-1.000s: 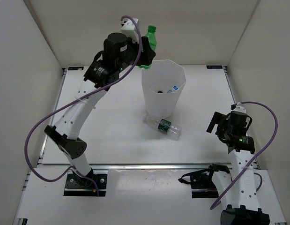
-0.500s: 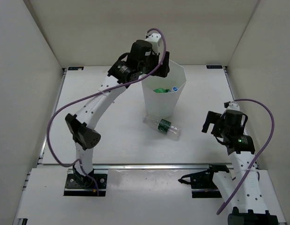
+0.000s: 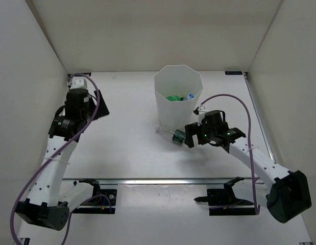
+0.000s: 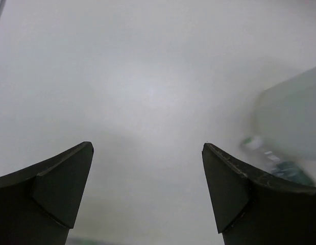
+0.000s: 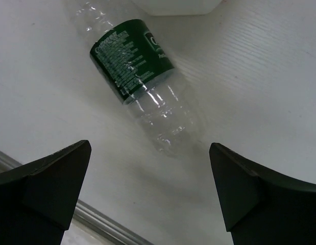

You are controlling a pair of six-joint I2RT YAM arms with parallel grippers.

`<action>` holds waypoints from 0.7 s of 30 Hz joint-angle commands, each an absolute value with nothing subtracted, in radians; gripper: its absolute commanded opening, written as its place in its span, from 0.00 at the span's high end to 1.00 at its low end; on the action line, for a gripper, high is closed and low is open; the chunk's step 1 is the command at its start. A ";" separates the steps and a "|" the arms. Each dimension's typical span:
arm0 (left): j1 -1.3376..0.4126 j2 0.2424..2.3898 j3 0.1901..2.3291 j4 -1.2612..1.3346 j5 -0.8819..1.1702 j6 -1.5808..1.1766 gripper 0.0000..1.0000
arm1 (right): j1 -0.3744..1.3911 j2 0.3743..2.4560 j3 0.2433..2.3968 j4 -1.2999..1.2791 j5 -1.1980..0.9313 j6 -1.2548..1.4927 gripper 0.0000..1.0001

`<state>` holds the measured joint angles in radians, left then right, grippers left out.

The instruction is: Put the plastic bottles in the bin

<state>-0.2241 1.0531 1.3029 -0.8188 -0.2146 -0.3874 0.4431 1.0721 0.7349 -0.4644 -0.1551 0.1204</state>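
The right gripper (image 5: 150,145) hung with its jaws spread wide above the base end of the clear bottle with the green label (image 5: 133,60). That bottle lay on its side on the table (image 3: 122,148), just in front of the bin (image 3: 170,115). Farther back, well left of the bin, the left gripper (image 4: 147,145) was spread too, holding nothing. Inside the bin lay the all-green bottle (image 3: 173,98) and what seemed to be a blue-labelled one (image 3: 191,95).

This looks like a robot lab test cell. Plain white panels (image 3: 30,56) box in a white table (image 3: 127,153) at 9, 12 and 3 o'clock. Two cabled robot arms (image 3: 55,153) (image 3: 249,155) are bolted to a metal rail (image 3: 158,181) at 6 o'clock.
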 commanded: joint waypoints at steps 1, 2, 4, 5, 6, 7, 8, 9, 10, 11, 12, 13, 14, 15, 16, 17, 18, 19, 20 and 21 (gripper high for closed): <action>-0.209 1.023 1.120 -0.990 -0.329 -0.451 0.01 | 0.419 1.133 0.775 -0.335 -0.185 0.035 0.00; -0.213 0.999 1.099 -1.017 -0.343 -0.453 0.01 | 0.407 1.149 0.779 -0.306 -0.224 0.028 0.01; -0.206 0.951 1.004 -1.045 -0.321 -0.474 0.01 | 0.385 1.190 0.753 -0.258 -0.291 0.009 0.02; -0.193 0.919 0.979 -1.040 -0.310 -0.476 0.01 | 0.388 1.195 0.749 -0.215 -0.310 -0.052 0.02; -0.201 0.893 0.938 -1.031 -0.272 -0.477 0.01 | 0.402 1.204 0.729 -0.171 -0.325 -0.076 0.02; -0.196 0.881 0.921 -1.020 -0.249 -0.476 0.01 | 0.423 1.212 0.720 -0.160 -0.339 -0.098 0.02; -0.219 0.859 0.908 -1.002 -0.226 -0.472 0.01 | 0.442 1.216 0.706 -0.123 -0.348 -0.122 0.01; -0.227 0.841 0.905 -0.999 -0.216 -0.474 0.02 | 0.452 1.226 0.707 -0.098 -0.351 -0.145 0.01; -0.232 0.838 0.908 -0.999 -0.222 -0.482 0.01 | 0.466 1.241 0.709 -0.094 -0.332 -0.144 0.01; -0.229 0.833 0.916 -0.996 -0.216 -0.480 0.01 | 0.474 1.255 0.707 -0.078 -0.328 -0.143 0.01; -0.221 0.834 0.917 -1.002 -0.212 -0.473 0.01 | 0.477 1.262 0.704 -0.065 -0.327 -0.138 0.01; -0.221 0.842 0.931 -1.008 -0.206 -0.469 0.02 | 0.474 1.276 0.690 -0.058 -0.307 -0.132 0.00; -0.221 0.839 0.931 -1.012 -0.215 -0.462 0.01 | 0.472 1.285 0.675 -0.043 -0.301 -0.130 0.01; -0.230 0.841 0.939 -1.019 -0.215 -0.465 0.01 | 0.477 1.290 0.670 -0.029 -0.289 -0.121 0.01; -0.230 0.842 0.942 -1.023 -0.231 -0.469 0.02 | 0.488 1.308 0.655 -0.023 -0.269 -0.108 0.01; -0.233 0.842 0.946 -1.034 -0.236 -0.465 0.01 | 0.492 1.310 0.650 -0.023 -0.252 -0.101 0.01; -0.229 0.841 0.950 -1.037 -0.232 -0.463 0.02 | 0.503 1.310 0.641 -0.020 -0.239 -0.101 0.01; -0.226 0.838 0.953 -1.048 -0.230 -0.460 0.01 | 0.517 1.307 0.623 -0.014 -0.213 -0.091 0.01; -0.219 0.838 0.948 -1.049 -0.232 -0.459 0.01 | 0.529 1.299 0.606 -0.011 -0.212 -0.086 0.01; -0.221 0.835 0.953 -1.046 -0.233 -0.457 0.01 | 0.544 1.295 0.595 -0.009 -0.198 -0.083 0.02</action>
